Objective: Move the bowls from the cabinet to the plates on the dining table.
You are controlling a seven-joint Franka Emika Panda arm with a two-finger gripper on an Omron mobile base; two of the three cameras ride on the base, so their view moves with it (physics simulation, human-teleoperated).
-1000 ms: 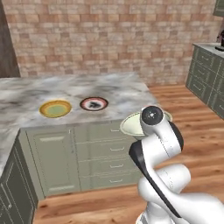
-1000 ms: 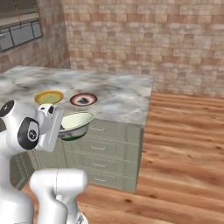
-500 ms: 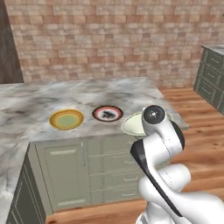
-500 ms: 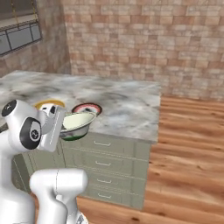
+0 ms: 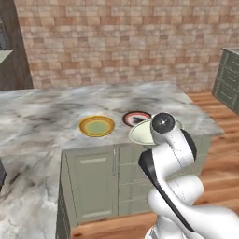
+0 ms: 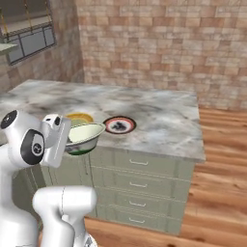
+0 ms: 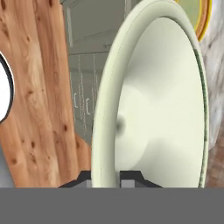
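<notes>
The cream-white bowl (image 6: 83, 137) hangs upright in the air, its flaring rim pinched between the jaws, at the bench's (image 5: 42, 112) near edge. On the marble bench top two plates lie flat side by side: the orange-yellow plate (image 5: 96, 126) with a green centre, and at its 3 o'clock the dark plate (image 5: 135, 118), partly hidden behind the bowl.

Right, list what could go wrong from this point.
1. The gripper pinches the cream bowl only by its rim, so it may tilt or slip while carried.
2. The bowl hangs at the dining table edge, near counter height; it could clip the marble.
3. The orange plate and dark plate sit close together, so a landing could straddle both.
</notes>
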